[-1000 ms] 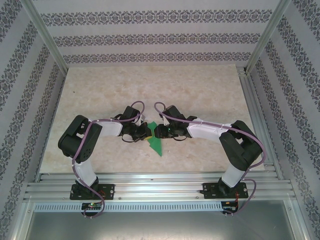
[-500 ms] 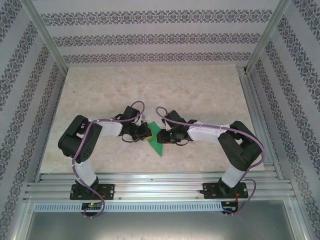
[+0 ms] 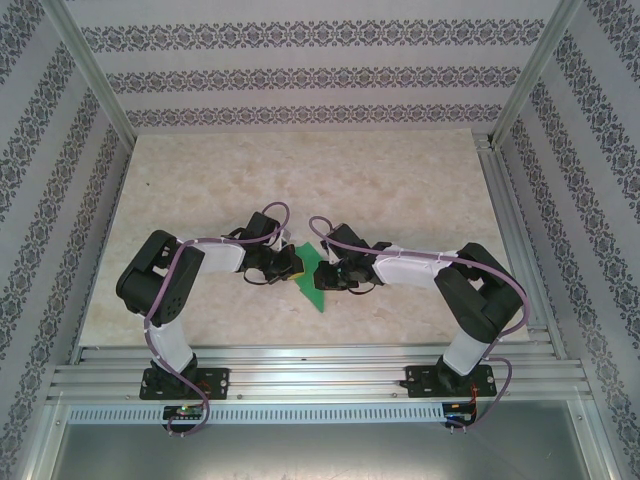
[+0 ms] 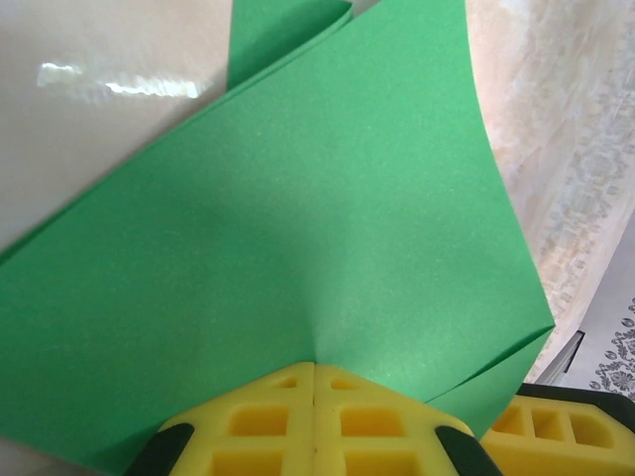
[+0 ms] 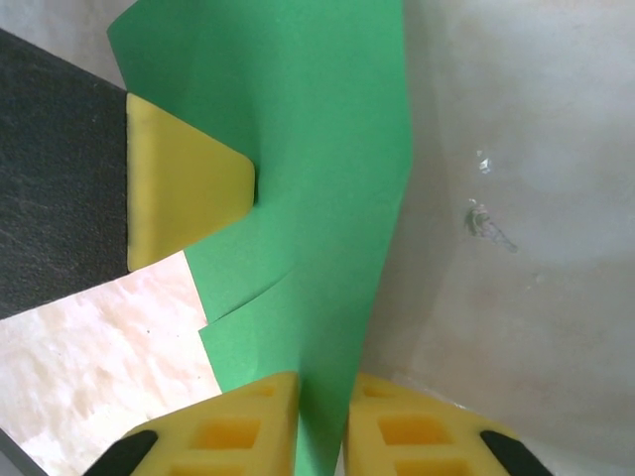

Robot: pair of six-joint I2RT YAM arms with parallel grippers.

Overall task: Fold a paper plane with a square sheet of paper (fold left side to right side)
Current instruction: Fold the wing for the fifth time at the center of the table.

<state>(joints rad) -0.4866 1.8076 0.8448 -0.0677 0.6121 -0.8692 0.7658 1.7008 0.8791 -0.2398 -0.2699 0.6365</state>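
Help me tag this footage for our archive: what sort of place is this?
Probably a purpose-built robot test cell rather than a home: aluminium frame rails along the near edge, and wallpaper-patterned panels boxing in a marble-look tabletop.

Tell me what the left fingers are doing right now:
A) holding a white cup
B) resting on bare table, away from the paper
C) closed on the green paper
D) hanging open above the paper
C: in the left wrist view the yellow left fingers meet along one seam, with the green paper pinched at them and fanning out from that point.
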